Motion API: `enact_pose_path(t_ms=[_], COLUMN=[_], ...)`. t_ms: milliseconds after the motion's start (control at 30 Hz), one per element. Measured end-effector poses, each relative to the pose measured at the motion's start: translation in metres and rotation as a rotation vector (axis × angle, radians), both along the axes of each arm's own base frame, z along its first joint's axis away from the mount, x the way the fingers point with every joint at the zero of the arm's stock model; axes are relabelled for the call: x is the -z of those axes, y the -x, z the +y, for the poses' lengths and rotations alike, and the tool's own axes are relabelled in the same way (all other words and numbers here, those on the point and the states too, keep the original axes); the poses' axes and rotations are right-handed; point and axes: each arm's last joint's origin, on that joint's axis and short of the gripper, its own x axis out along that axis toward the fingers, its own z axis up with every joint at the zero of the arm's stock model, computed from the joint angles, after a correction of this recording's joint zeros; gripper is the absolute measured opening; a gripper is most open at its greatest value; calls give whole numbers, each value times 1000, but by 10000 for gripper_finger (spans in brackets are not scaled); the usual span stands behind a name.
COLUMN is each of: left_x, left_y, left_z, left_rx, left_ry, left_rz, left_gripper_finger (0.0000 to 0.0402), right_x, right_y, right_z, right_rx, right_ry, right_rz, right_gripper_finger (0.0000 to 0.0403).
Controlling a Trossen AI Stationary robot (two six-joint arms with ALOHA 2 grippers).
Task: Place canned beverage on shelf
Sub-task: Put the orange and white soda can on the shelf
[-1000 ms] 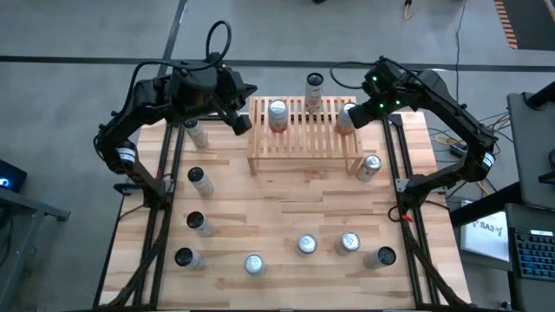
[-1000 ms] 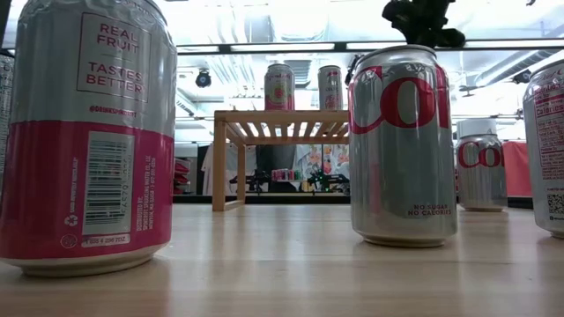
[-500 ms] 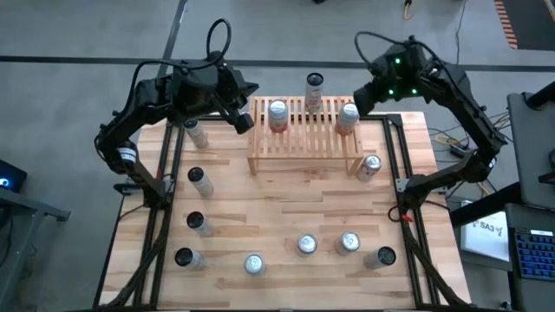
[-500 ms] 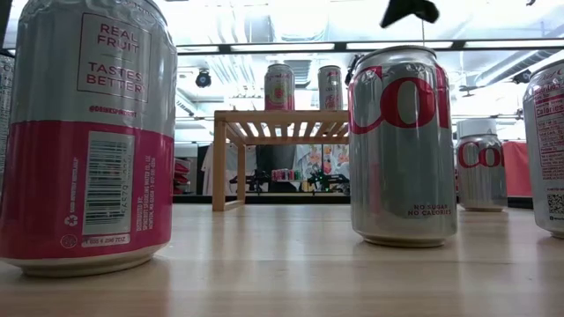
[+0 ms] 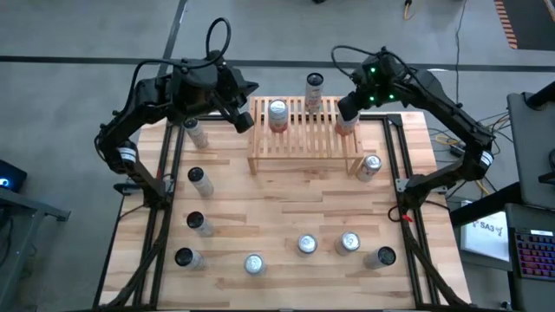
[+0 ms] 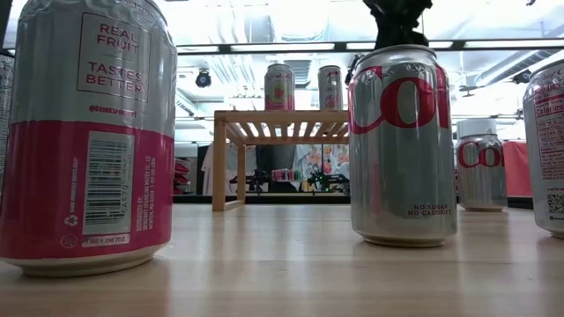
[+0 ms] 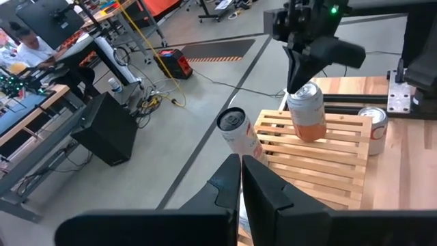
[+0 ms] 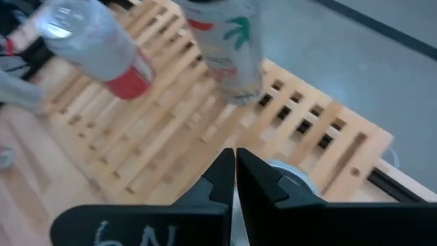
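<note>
The shelf (image 5: 305, 132) is a low slatted wooden rack at the table's far middle. Three cans stand on its top: a pink one (image 5: 277, 114) at the left, a white one (image 5: 314, 87) at the far edge, and a salmon one (image 7: 307, 115) at the right end. My right gripper (image 7: 296, 83) is shut and points down right over the salmon can's top. My left gripper (image 5: 244, 121) is shut and hovers at the shelf's left end, holding nothing. In the low view a near can hides the salmon can. My right gripper's shut fingertips (image 7: 295, 80) come from above, slanting down, onto the far side of the salmon can's top rim (image 7: 300, 91). Whether they touch the rim, I cannot tell. The can stands upright on the shelf's slats.
Several loose cans stand on the tabletop: a row along the left side (image 5: 201, 182), a row near the front edge (image 5: 306, 245), and one (image 5: 371, 165) beside the shelf's right leg. Dark frame rails (image 5: 403, 186) run along both table sides.
My right gripper rose and swung away toward the far edge, leaving the salmon can standing alone. It then came back over the can's top and tipped further downward. It stayed shut throughout.
</note>
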Motion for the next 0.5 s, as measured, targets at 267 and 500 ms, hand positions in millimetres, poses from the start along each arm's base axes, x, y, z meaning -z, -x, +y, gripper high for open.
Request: enact_pose_path(t_ms=[267, 500], left_x=[0, 0], left_y=[0, 0], left_z=[1, 1], left_rx=[-3, -3], left_ry=[0, 0], left_rz=[0, 0], left_gripper_finger=[0, 0], right_x=[2, 13], right_y=[-1, -4], right_z=[-1, -3], right_rx=[-3, 2], right_ry=[6, -7], right_rz=[18, 42], right_gripper_finger=[9, 9])
